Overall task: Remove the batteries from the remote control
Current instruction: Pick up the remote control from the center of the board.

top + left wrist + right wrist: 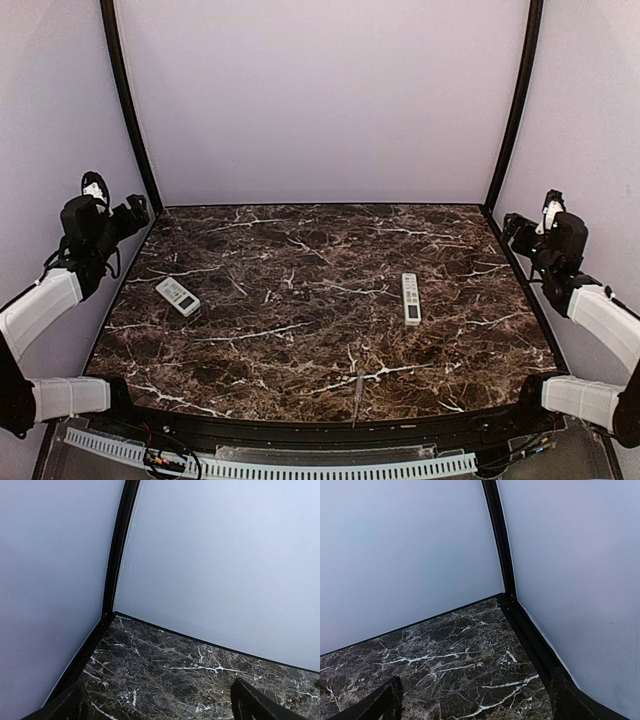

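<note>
**Both grippers open and idle at table edges, two remotes untouched**

- left gripper: jaws spread wide, nothing between them. It hangs over the left edge of the table, raised off the surface.
- right gripper: same on the other side. Jaws wide apart, empty, up off the right edge.
- left remote: white, flat on the marble, skewed diagonally. It sits inboard of the left jaws and closer to the arm bases, well apart from them.
- right remote: white, flat, long axis running roughly base-to-back. It is inboard of the right jaws and a bit closer to the bases, also well apart. It is farther from its jaws than the left remote is from the left ones.
- The remotes lie well apart from each other, between the two grippers.
- batteries: not visible in any view. Can't tell whether they are inside either remote, or which face is up.
- Left wrist view: only the two dark fingers show, at the bottom corners. Bare marble lies between them, with the back-left corner and its black post ahead of the jaws.
- Right wrist view: mirror image. The fingers show at the bottom corners, with the back-right corner post ahead. Neither remote is in frame.
</note>
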